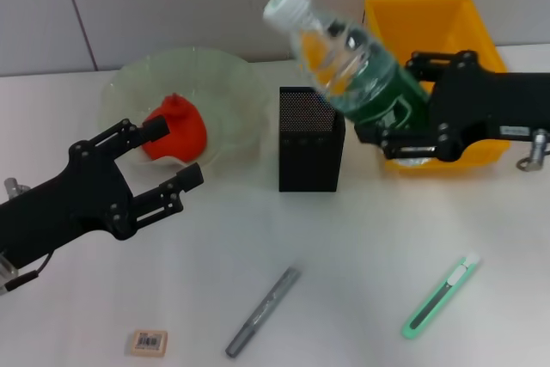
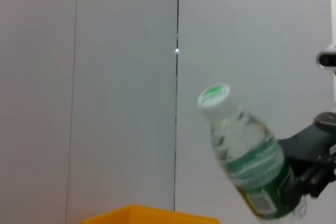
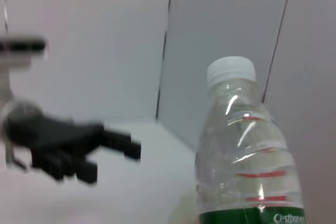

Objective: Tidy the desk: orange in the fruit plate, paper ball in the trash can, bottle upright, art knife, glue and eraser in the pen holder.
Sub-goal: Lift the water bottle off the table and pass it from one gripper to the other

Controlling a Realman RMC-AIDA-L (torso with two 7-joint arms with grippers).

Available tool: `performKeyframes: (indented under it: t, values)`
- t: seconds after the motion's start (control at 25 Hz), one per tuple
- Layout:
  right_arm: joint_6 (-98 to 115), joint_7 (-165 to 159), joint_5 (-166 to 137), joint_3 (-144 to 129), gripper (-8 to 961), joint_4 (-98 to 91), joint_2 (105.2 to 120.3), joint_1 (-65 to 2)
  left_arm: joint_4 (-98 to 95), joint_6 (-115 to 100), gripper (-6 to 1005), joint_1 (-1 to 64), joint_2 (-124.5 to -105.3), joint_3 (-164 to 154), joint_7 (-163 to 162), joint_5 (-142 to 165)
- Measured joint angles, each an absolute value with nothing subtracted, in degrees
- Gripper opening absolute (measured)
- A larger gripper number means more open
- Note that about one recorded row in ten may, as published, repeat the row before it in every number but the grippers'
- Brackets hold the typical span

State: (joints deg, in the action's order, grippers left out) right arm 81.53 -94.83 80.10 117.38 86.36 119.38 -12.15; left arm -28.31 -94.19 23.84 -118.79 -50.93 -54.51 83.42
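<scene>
My right gripper (image 1: 404,118) is shut on a clear water bottle (image 1: 348,53) with a green label and white cap, held tilted in the air above the black mesh pen holder (image 1: 311,139). The bottle also shows in the left wrist view (image 2: 247,156) and in the right wrist view (image 3: 247,150). My left gripper (image 1: 168,156) is open and empty, in front of the glass fruit plate (image 1: 228,83), which holds the orange (image 1: 174,129). A green art knife (image 1: 440,296), a grey glue pen (image 1: 263,312) and an eraser (image 1: 148,343) lie on the desk. The paper ball is out of view.
A yellow bin (image 1: 430,27) stands at the back right behind my right arm. The left gripper shows far off in the right wrist view (image 3: 73,148).
</scene>
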Motion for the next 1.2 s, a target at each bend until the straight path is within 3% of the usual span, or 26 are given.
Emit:
performKeyframes:
  t: [0.48,1.2]
  values:
    - [89.9,-70.4,97.4,124.0,767,54.1,119.3,-13.6,-25.9,-94.4,773,23.9,-118.98,-51.4,-57.2,78.3]
    - [81.1,-71.4,97.1,120.6,767,42.9,119.43,-21.6,-16.9,-95.7,773,27.6,-119.1,-51.5,-59.4,68.7]
